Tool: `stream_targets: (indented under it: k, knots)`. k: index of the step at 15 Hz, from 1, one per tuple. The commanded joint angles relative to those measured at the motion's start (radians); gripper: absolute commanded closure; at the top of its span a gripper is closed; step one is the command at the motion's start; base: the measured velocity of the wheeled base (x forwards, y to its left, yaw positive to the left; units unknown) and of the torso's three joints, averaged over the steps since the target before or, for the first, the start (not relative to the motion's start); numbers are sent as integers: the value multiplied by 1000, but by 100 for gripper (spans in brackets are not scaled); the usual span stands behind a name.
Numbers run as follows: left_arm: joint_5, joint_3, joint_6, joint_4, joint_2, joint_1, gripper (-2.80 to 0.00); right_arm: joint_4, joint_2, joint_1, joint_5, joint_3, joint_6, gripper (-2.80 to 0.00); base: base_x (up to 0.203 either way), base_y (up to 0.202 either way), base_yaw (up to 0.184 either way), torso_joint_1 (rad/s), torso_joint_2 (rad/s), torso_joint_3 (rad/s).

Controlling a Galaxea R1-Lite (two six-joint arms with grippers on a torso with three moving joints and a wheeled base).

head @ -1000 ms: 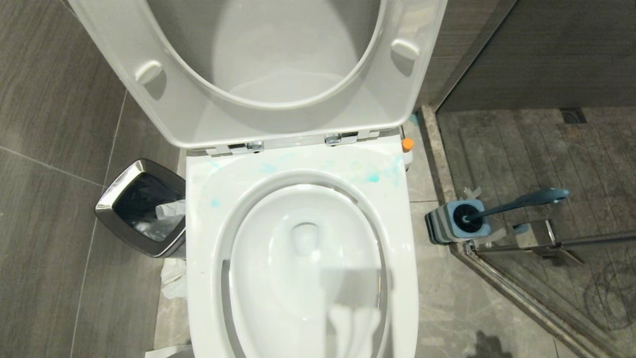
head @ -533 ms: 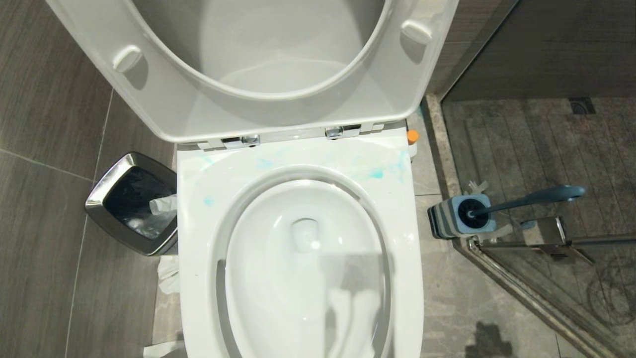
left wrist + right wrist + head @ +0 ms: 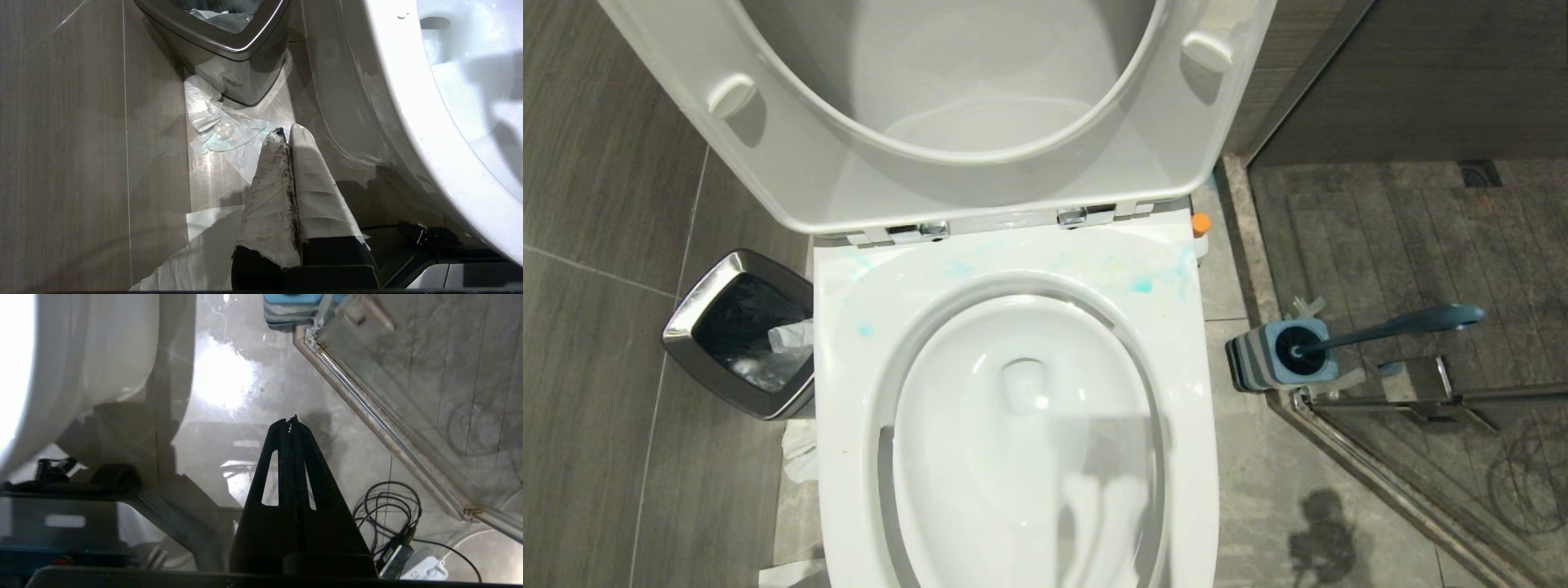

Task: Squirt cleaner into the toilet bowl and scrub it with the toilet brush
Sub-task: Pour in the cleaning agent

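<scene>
The toilet bowl fills the middle of the head view, its white seat and lid raised. Only the orange cap and part of the white bottle of the cleaner show, behind the toilet's right rear corner. To the right, on the floor, the toilet brush leans in its blue-and-grey holder. Neither arm is in the head view. My left gripper, wrapped in white tape, is shut and empty above the floor beside the bowl. My black right gripper is shut and empty over the floor, well short of the holder.
A steel waste bin stands left of the toilet with crumpled tissue at its foot. The shower's glass door track runs diagonally at the right. A coiled cable and adapter lie there. Blue stains mark the rim.
The head view shifted a little as the camera moved, while the things stayed put. A dark shadow on the floor right of the toilet's front has grown.
</scene>
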State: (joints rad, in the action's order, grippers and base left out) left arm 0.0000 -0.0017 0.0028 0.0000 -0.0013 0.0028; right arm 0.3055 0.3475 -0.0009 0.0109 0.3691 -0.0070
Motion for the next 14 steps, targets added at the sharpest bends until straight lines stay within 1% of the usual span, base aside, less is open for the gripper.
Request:
stream_targets:
  k: [1,3,5,7,9,12,13,14]
  knots:
    - [0,0,0,0,1,0,0,-54,404,0,-1,126,1,0,0,0,0,0,0,0]
    - [0,0,0,0,1,0,0,-187,633,5,4,198,-6,0,0,0,0,0,0,0]
    - [0,0,0,0,1,0,0,-320,795,40,36,252,-13,0,0,0,0,0,0,0]
    - [0,0,0,0,1,0,0,-450,900,86,70,271,13,0,0,0,0,0,0,0]
    - [0,0,0,0,1,0,0,-599,1006,97,80,274,60,0,0,0,0,0,0,0]
    - [0,0,0,0,1,0,0,-904,1184,113,93,275,88,0,0,0,0,0,0,0]
    - [0,0,0,0,1,0,0,-957,1225,146,114,275,90,0,0,0,0,0,0,0]
    - [0,0,0,0,1,0,0,-974,1250,188,142,273,87,0,0,0,0,0,0,0]
